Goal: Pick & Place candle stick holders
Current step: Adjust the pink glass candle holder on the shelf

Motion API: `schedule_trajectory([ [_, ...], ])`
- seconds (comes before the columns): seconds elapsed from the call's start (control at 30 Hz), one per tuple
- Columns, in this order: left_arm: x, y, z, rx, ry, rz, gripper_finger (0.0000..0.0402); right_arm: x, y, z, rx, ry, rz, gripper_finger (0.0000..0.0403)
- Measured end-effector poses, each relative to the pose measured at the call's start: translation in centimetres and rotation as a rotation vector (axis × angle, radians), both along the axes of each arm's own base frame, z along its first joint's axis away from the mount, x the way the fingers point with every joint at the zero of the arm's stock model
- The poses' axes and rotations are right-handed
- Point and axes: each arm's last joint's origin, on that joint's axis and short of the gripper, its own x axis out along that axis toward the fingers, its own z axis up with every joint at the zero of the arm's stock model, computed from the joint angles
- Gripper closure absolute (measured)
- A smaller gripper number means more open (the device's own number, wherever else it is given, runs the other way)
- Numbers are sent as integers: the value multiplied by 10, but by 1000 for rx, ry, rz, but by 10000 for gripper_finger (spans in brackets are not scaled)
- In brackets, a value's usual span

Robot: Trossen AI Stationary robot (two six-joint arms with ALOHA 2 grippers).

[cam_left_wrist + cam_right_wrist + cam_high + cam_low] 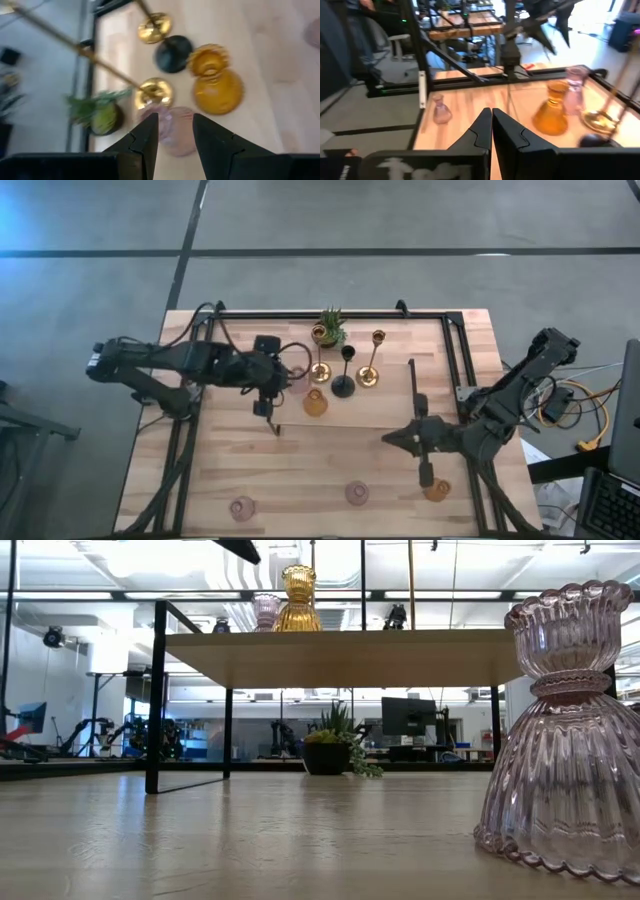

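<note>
My bench [330,470] is pale wood planks inside a black frame [330,314], standing on a grey floor [400,220]. From table height the room behind shows glass walls, monitors and other rigs, plus a raised wooden shelf [340,655] on black legs. My left claw [270,415] hangs over the bench's left half, its fingers parted halfway and gripping nothing. Just beyond its tips my wrist camera shows a squat pink holder [172,130]; next to that sits an amber holder [215,82], a black holder [172,52] and the round bases of two gold holders [154,92], with the potted plant [97,112] off to one side. From above, that same cluster sits just right of my left claw. My right claw [392,439] is near the bench's right side with its fingers pressed fully together and nothing between them. An amber holder [436,491] stands close on its near side by the right frame rail, and two pink holders [357,493] stand apart along the near edge, one at the near left [241,506]. The low view shows a ribbed pink glass holder [565,730] looming close, and an amber and a pink one up on the shelf. The bench's middle, between my two claws, is open planking; the frame rails hem in both sides and the far edge.
</note>
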Motion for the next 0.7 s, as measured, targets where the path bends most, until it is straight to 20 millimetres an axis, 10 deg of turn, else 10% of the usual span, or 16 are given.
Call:
schedule_trajectory([
  [0.7,16,9,-4,5,147,-32,320,-5,-1,0,-29,11,-13,394],
])
